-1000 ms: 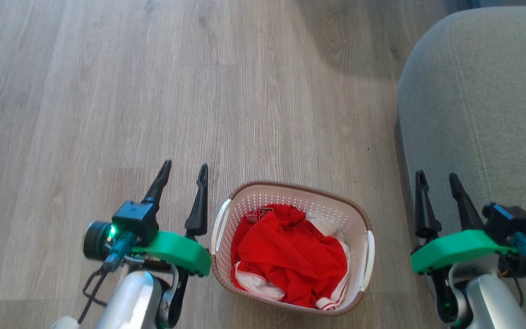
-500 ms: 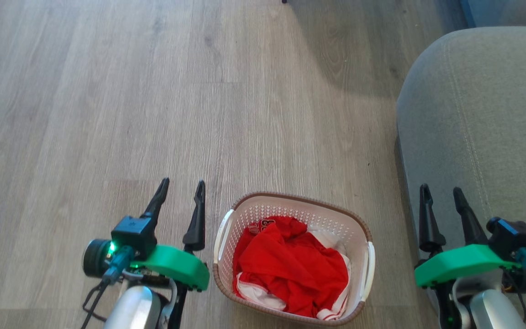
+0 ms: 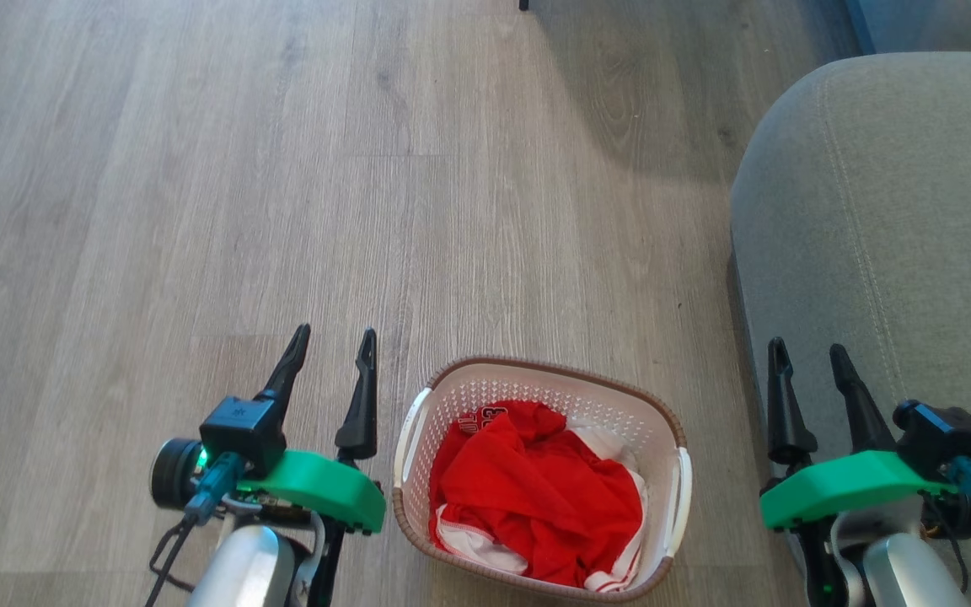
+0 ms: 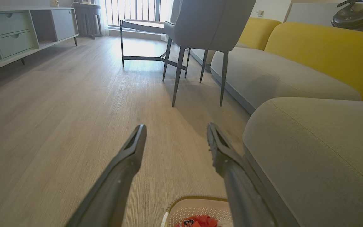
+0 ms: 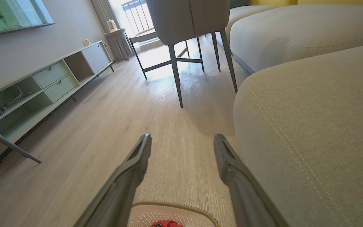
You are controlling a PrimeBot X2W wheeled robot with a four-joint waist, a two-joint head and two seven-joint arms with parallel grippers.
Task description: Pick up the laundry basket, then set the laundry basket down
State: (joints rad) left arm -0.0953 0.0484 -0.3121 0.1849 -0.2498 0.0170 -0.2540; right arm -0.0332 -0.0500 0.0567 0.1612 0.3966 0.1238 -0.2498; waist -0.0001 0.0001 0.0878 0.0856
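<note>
On the floor, low in the head view, laundry basket (image 3: 555,368): it stands upright on the wood floor (image 3: 283,169) between the two arms, with the grey sofa (image 3: 890,211) near its right side.
Load: a crumpled red garment with white trim (image 3: 536,489) covers the bottom and stays below the rim.
Weight: probably light, being thin perforated plastic with soft cloth inside.
Stiffness: the pinkish-beige walls would likely flex if squeezed. The brown woven-look rim looks like the firmer part.
Surface: smooth plastic that could slide between narrow fingers.
Where to hold: the left handle (image 3: 408,426) and the right handle (image 3: 685,489), one per gripper, so the basket rises level. Lifting one side alone would probably tip it and spill the cloth. Hooking under a handle looks safer than pinching a wall.
Left gripper (image 3: 335,332): the fingers are spread with nothing between them. They point away over the floor, just beside the left handle, with no contact that I can make out.
Right gripper (image 3: 806,346): the fingers are spread and empty, over the sofa's edge and apart from the right handle.
Hidden: the basket's base and outer walls cannot be seen from above.
Cut off: each wrist view catches a strip of the far rim at its bottom edge.
Hard to tell: how high the grippers are above the floor, and whether there is room under the handles for a finger.
</note>
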